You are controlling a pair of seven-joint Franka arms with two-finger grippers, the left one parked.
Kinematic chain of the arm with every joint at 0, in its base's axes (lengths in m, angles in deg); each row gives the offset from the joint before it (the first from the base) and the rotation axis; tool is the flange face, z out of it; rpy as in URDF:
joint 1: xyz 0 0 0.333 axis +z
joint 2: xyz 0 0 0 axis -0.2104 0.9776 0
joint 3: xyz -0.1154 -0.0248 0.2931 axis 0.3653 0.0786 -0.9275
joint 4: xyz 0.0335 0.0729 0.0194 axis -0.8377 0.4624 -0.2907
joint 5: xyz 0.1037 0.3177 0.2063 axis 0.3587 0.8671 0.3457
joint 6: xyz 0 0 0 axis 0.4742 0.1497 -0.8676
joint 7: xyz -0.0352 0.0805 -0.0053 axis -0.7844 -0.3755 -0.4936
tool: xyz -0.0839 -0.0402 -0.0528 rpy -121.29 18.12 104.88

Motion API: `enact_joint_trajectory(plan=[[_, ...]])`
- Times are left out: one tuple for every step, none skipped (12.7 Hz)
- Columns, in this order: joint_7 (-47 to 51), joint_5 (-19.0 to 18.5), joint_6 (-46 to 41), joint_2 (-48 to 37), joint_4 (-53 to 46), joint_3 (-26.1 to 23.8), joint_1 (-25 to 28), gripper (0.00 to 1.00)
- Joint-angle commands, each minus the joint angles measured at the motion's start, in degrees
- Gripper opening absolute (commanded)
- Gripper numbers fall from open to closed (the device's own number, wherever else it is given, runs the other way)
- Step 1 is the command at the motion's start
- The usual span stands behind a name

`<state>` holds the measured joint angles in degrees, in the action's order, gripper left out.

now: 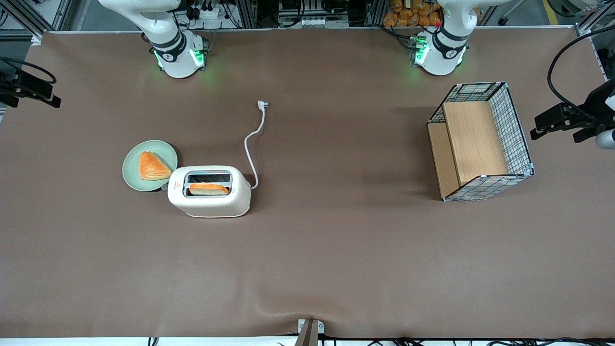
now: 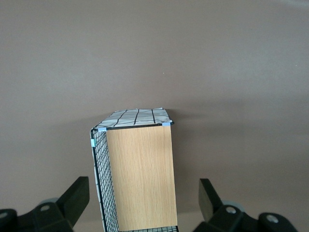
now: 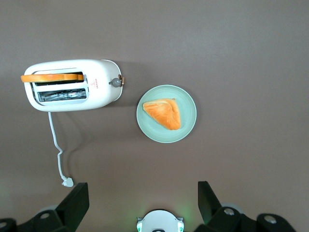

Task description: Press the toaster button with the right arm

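**Claw wide open, well clear of the toaster**

Shows the claw (image 3: 142,193) spread to a wide gap, with both black fingers (image 3: 72,203) far apart. Grips nothing and touches nothing. Hangs high over the brown worktop (image 1: 336,250), at the working arm's end of it.

Finds the toaster (image 3: 72,84) far below the claw, standing upright on the worktop and well apart from the fingers. Sits lower than the claw and toward the parked arm's end from it. Looks cream-white with rounded corners, two long slots on top and a small red mark beside them. Carries one browned slice of toast (image 3: 52,77) in the slot nearer the front camera, its edge rising above the opening. Leaves the other slot showing only its wire guides. Bears a small grey knob (image 3: 116,82) with a coppery ring on the end wall facing the plate.

Places a pale green plate (image 3: 188,125) just beside that knob end, also far under the claw. Holds one triangular golden piece of toast (image 3: 164,113) lying flat on it.

Trails a white cord (image 3: 55,145) from the toaster's other end, curving across the worktop to a loose plug (image 3: 67,182).

Sets a wire basket with wooden panels (image 1: 480,142) much farther from the claw, toward the parked arm's end of the worktop.
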<state>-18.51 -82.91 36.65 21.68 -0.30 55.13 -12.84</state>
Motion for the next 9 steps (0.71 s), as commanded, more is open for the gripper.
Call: enact_joint_trajectory(plan=[[2.1, 0.0, -1.5, 0.4, -1.8, -1.1, -1.1, 1.00], [3.8, -0.2, -1.7, 0.5, -1.9, -1.1, -1.1, 1.00], [3.8, -0.3, -2.4, 0.6, -1.9, -1.2, -1.0, 1.00], [3.8, -0.3, -2.4, 0.6, -2.0, -1.3, -1.0, 1.00], [3.8, -0.4, -2.5, 0.7, -2.3, -1.5, -1.1, 1.00], [3.8, -0.5, -2.4, 0.8, -2.3, -1.5, -1.0, 1.00], [3.7, -0.5, -2.4, 1.3, -2.3, -1.4, -0.5, 1.00], [3.7, -0.4, -2.7, 1.4, -2.4, -1.4, -0.8, 1.00], [3.7, 0.1, -2.8, 1.5, -2.4, -1.4, -0.6, 1.00]])
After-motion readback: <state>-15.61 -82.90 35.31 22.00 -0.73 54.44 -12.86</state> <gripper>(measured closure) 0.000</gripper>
